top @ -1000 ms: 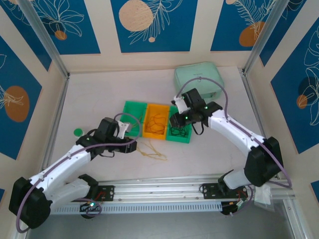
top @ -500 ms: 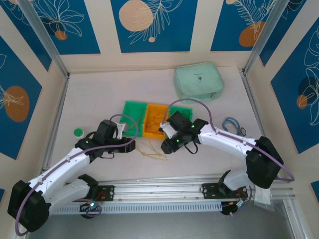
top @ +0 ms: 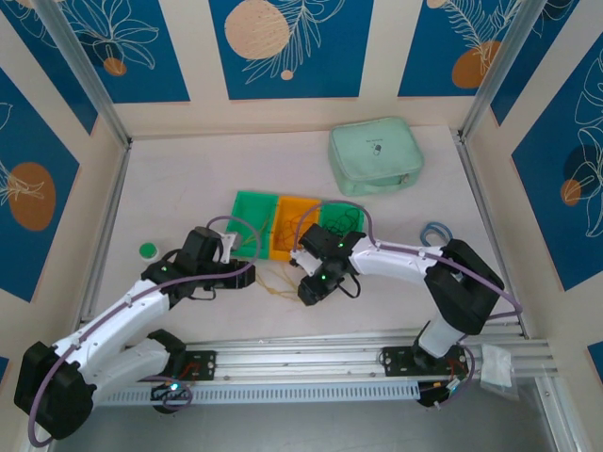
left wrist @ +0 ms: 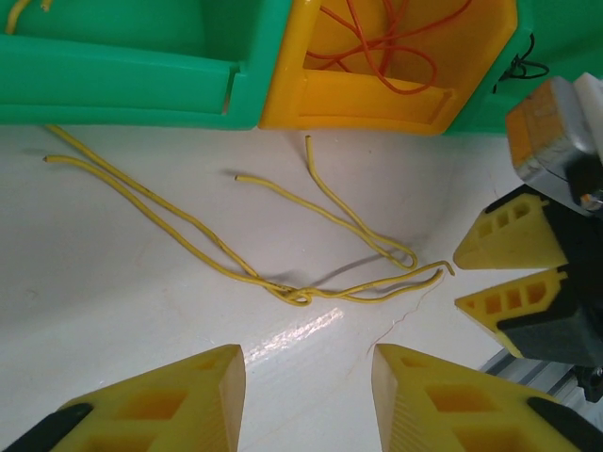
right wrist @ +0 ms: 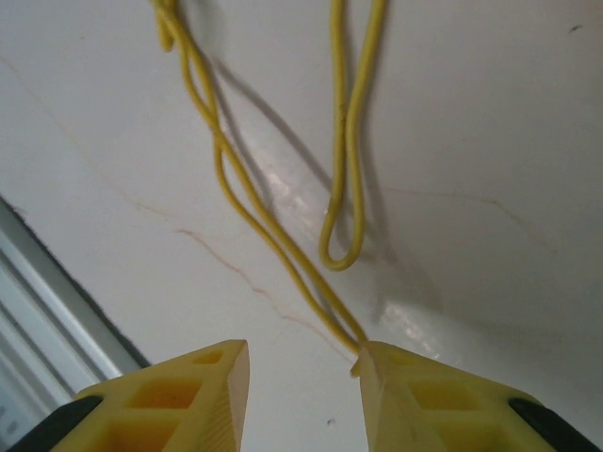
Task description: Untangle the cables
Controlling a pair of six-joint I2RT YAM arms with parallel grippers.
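Spots thin pale yellow wire cables knotted on the white tabletop, just near of the orange plastic bin. Hangs left gripper and right gripper half open, empty, by the knot. Better to pinch close beside it, then pull apart gently.

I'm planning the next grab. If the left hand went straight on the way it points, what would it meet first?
Probably the twisted crossing of the pale yellow cables lying on the table, just ahead of the open left hand; the orange bin lies beyond. Depth is unclear.
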